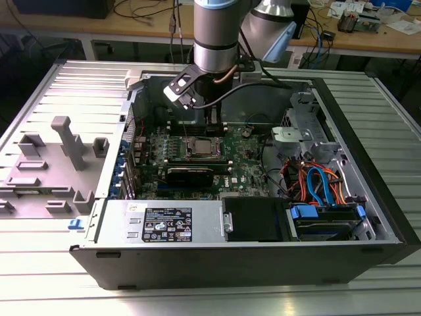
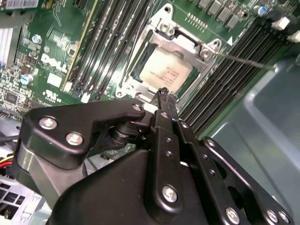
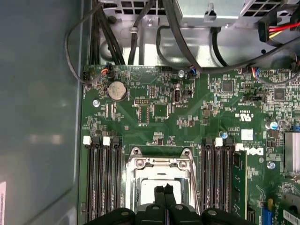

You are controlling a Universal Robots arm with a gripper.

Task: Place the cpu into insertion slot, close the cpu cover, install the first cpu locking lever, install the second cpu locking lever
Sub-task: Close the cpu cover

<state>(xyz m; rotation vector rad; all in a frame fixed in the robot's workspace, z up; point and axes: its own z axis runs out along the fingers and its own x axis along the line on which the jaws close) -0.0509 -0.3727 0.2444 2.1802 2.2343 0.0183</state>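
cpu (image 2: 165,70) is seated in the insertion slot (image 3: 129,183), pale metal top facing up. The slot is mid-board on the green motherboard (image 3: 159,112), between two banks of long black memory slots (image 3: 101,183).

cpu cover (image 3: 159,173) looks down flat over the chip, whose top shows through the cut-out centre. Can't confirm it's fully seated.

One thin locking lever (image 2: 243,61) runs out from the socket corner and across the memory slots toward the case wall, so it isn't tucked alongside the socket. Can't make out the state of the other lever.

gripper (image 3: 164,188) has its fingertips pressed together with nothing between them. The tips sit right over the socket edge, at the rim of the cover and overlapping the cpu in both wrist views. Can't tell if they touch the metal.

In the exterior view the arm (image 1: 214,39) drops straight into the open case (image 1: 368,164) at its far side. The case lies on the slatted bench (image 1: 197,299).

coin cell (image 3: 117,90) sits near the board edge, well apart from the socket.
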